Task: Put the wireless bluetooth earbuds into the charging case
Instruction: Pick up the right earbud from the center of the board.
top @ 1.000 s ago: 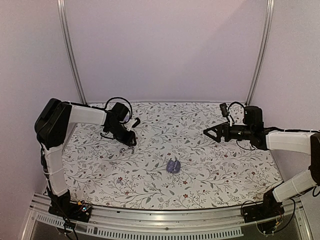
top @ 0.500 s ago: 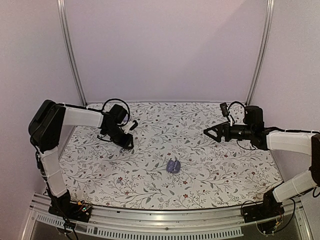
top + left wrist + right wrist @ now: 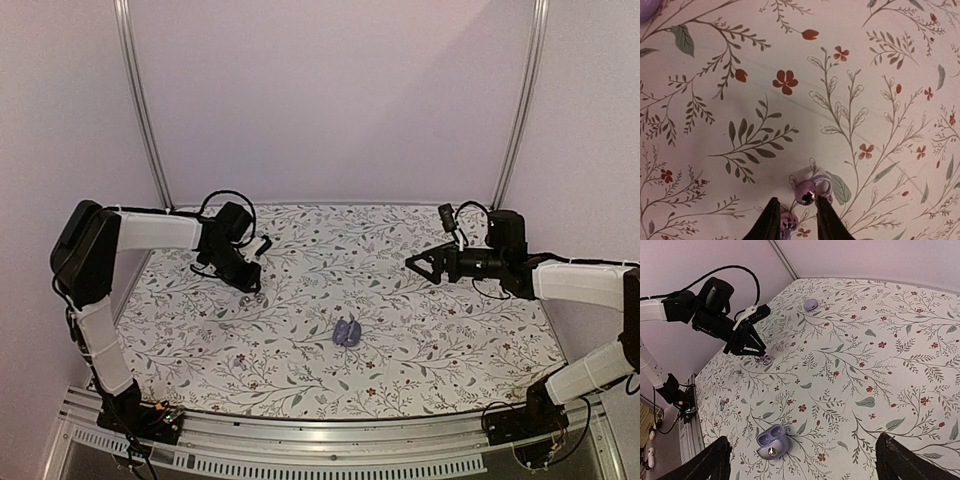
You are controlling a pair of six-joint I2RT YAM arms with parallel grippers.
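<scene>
Two tiny shiny lavender earbuds lie on the flowered cloth at the left. One earbud (image 3: 805, 192) sits just ahead of my left gripper's (image 3: 797, 201) right fingertip. The other earbud (image 3: 788, 220) lies between the two fingers, which stand a little apart and do not clamp it. From above the earbuds (image 3: 246, 297) show right under the left gripper (image 3: 254, 287). The charging case (image 3: 772, 441) lies open near the cloth's middle, both wells empty; the top view shows the case (image 3: 348, 332) too. My right gripper (image 3: 805, 460) hovers wide open and empty above the right side, well away from the case.
A small lavender lump (image 3: 810, 304) lies on the cloth at the far left back. Two tiny pale bits (image 3: 738, 372) lie nearer the front than the earbuds. The cloth ends at the metal rail (image 3: 330, 435) in front.
The left gripper has shifted slightly left and toward the back while staying low over the earbuds. The right arm and the case have not moved.
</scene>
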